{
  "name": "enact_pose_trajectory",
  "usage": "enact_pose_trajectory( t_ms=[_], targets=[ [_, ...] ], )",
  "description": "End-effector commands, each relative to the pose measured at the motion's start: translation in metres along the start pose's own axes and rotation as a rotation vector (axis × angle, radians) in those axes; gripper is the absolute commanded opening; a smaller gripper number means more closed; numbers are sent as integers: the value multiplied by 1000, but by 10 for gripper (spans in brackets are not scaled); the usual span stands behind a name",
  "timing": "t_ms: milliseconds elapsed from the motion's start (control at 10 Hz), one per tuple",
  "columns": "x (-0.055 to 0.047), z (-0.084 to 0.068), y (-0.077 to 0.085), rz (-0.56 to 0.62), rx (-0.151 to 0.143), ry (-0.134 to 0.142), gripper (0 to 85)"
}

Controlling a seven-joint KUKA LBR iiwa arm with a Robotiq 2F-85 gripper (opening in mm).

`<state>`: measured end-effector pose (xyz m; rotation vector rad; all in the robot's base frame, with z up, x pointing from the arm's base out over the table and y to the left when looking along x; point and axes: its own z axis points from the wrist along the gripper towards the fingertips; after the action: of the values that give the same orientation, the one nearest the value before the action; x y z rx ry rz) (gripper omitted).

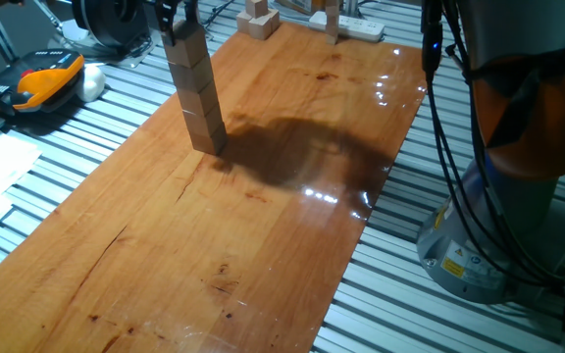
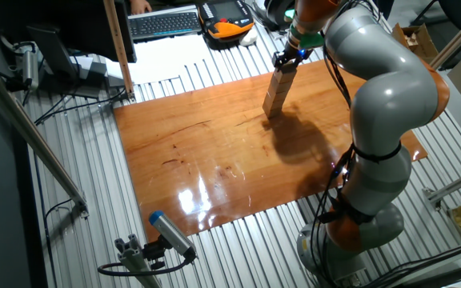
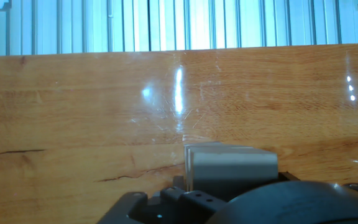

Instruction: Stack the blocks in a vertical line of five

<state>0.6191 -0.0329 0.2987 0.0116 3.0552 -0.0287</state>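
A leaning column of light-tan wooden blocks (image 1: 195, 90) standing on the glossy wooden board (image 1: 214, 245), toward its far left edge, tilted slightly with the top tipped away from the base. Four cubes countable below the gripper (image 1: 178, 22), the top of the column hidden between dark fingers (image 1: 168, 20). Jaws open around the uppermost block, on either side of it. Seen from the other fixed view, the same stack (image 2: 276, 92) slanted beneath the gripper (image 2: 288, 59), with the grey and orange arm (image 2: 382, 120) arching over the board's right side and casting a dark shadow across the wood. Spare wooden pieces (image 1: 258, 20) and a white power strip (image 1: 353, 26) lying past the far end of the board. In the hand view, a grey blurred block face (image 3: 232, 168) above the gripper body.
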Motion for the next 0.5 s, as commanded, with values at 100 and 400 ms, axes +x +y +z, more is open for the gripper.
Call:
enact_pose_trajectory(
  t_ms=[100, 400],
  targets=[
    [0, -2, 0, 11, 1, 0, 680],
    [1, -11, 1, 37, 6, -12, 680]
  ],
)
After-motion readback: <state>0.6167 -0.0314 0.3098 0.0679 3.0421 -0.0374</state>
